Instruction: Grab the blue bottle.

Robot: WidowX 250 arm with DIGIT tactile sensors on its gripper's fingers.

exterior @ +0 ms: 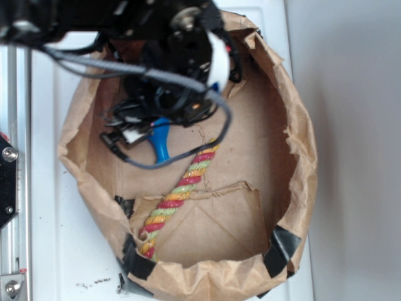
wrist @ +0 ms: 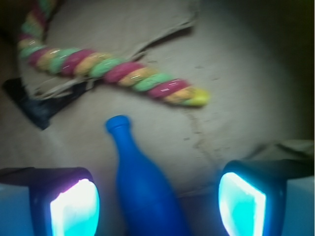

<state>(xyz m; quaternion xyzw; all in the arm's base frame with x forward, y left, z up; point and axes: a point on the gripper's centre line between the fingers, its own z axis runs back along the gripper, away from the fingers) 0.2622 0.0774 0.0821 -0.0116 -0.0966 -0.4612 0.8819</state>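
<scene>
The blue bottle (wrist: 145,189) lies on the brown paper floor, neck pointing away from me, its body between my two fingers. My gripper (wrist: 157,206) is open, with a gap on both sides of the bottle, wider on the right. The left pad (wrist: 74,209) and the right pad (wrist: 241,204) glow cyan. In the exterior view only the bottle's neck and lip (exterior: 161,143) show below the black gripper (exterior: 147,125), which hides the body.
A red-yellow-green twisted rope (wrist: 113,71) lies just beyond the bottle's lip; it also shows in the exterior view (exterior: 178,194). Everything sits inside a brown paper bag with raised crumpled walls (exterior: 301,144) and black tape patches (exterior: 282,248).
</scene>
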